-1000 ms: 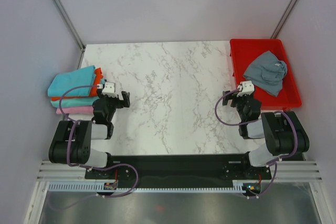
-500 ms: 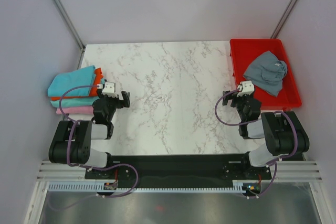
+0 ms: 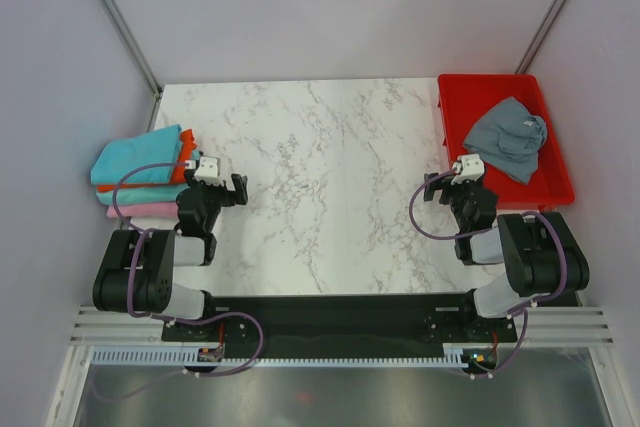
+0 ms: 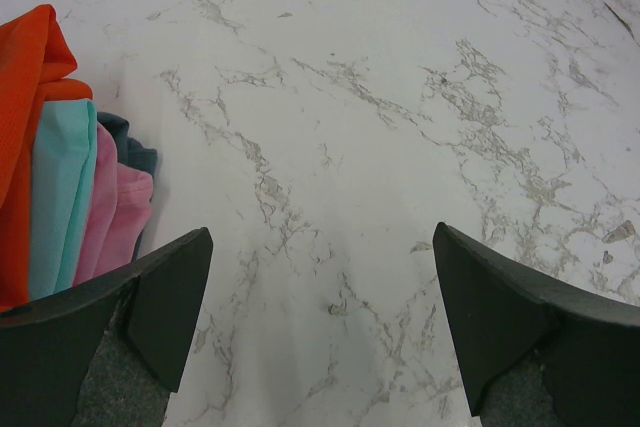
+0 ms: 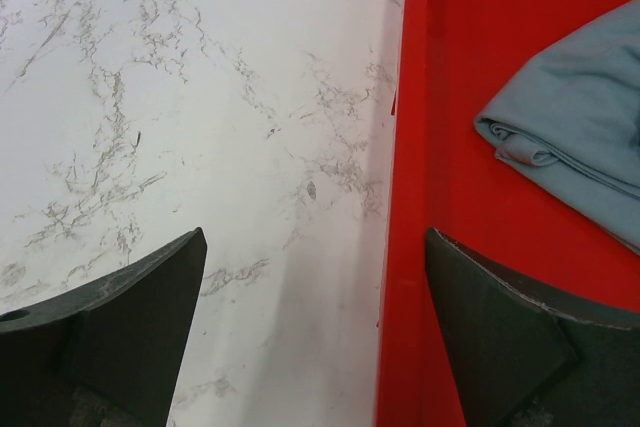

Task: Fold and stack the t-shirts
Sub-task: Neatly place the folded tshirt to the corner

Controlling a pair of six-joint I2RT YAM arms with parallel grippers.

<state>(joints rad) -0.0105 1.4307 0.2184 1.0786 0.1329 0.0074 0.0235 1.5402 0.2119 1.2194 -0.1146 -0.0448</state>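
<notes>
A stack of folded t-shirts (image 3: 140,172) lies at the table's left edge: turquoise on top, then orange-red, teal and pink. The same stack shows at the left of the left wrist view (image 4: 60,187). A crumpled slate grey t-shirt (image 3: 507,137) lies in the red tray (image 3: 455,97); it also shows in the right wrist view (image 5: 580,137). My left gripper (image 3: 222,185) is open and empty, just right of the stack. My right gripper (image 3: 447,185) is open and empty, low over the table beside the tray's left wall (image 5: 400,247).
The white marble table (image 3: 330,177) spreads between the two arms. The red tray stands at the back right corner. Grey walls and metal frame bars enclose the back and sides.
</notes>
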